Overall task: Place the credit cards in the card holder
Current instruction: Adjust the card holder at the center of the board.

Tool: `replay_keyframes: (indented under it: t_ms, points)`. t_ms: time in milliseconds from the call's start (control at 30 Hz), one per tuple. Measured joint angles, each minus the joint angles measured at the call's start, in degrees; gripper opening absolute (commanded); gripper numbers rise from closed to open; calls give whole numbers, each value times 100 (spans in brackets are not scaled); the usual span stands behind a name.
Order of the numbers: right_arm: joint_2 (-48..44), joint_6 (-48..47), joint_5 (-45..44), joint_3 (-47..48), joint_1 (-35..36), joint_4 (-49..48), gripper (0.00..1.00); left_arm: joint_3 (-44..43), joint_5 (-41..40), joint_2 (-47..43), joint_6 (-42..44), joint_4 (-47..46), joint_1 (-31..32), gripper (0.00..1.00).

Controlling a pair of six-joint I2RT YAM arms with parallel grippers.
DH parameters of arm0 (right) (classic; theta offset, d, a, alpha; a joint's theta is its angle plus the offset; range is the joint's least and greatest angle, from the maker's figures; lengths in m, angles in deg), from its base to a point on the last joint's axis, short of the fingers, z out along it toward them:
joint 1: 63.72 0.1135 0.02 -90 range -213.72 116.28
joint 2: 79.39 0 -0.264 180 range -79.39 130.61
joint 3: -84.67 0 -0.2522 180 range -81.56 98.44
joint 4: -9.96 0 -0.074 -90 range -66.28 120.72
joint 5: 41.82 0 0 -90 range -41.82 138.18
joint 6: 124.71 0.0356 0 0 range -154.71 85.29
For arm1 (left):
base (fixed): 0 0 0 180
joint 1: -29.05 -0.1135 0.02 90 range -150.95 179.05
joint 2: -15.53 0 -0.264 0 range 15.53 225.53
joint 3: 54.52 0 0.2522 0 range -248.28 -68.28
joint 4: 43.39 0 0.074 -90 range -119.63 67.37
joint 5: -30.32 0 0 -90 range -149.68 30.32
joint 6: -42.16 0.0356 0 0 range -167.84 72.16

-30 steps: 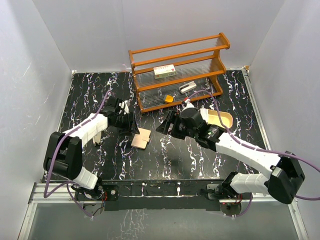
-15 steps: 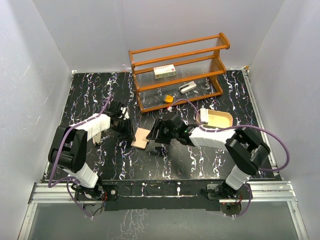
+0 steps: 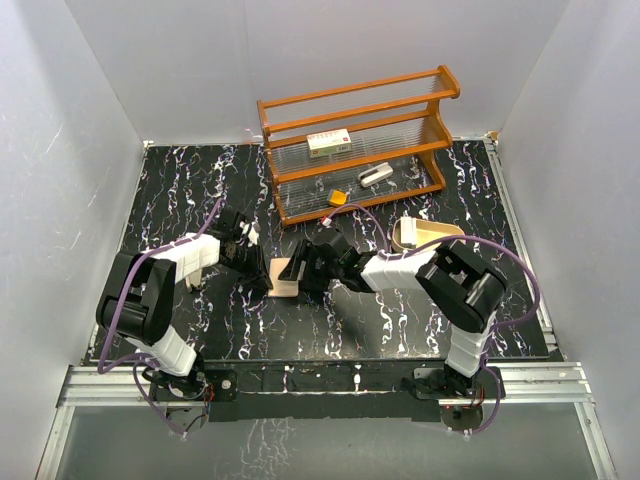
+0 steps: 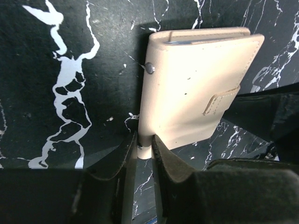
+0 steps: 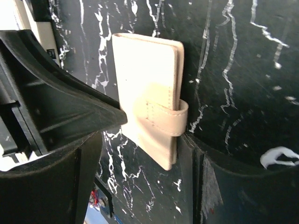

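tan leather, shut: the card holder [image 4: 196,88] sits on the black marbled table [image 3: 180,190] just off centre toward 9 o'clock in the top view, between the two claws. progress, as we judge it: no credit cards lie loose anywhere in view. a thin grey-blue edge [image 4: 180,42] inside the fold may be a card, though we cannot tell for sure. the strap [image 5: 166,116] is wrapped round the open side, so loading looks finished or close to it; what is left may be only snapping shut and letting go. the left gripper [image 4: 144,148] has its fingers pressed close on a lip of leather at the holder's near corner, below a small stud [image 4: 150,68]. the right gripper [image 5: 159,129] is spread, one finger each side of the holder's end, with bare table showing on one side. long axis runs roughly 12 to 6 in the top view, with the strap side facing about 3 o'clock, toward the right claw. lying flat or propped on edge, we cannot tell. a wooden rack [image 3: 355,100] stands at 12 o'clock and an oval tray [image 3: 440,240] at 3.
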Motion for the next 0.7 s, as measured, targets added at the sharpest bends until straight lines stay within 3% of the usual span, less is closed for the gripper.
replay_keyframes:
  t_ms: [133, 400, 633, 700]
  points:
    - [164, -4, 170, 35, -2, -369, 63, 98, 173, 2, -48, -151, -26, 16]
    - [142, -57, 457, -199, 0, -778, 41, 295, 651, 2, -214, -413, -63, 15]
    - [-850, -87, 518, -702, 28, -629, 6, 522, 1327, -90, -632, -758, 15, 17]
    - [-1261, -179, 400, -754, 35, -339, 0, 619, 1532, -188, -831, -957, 63, 20]
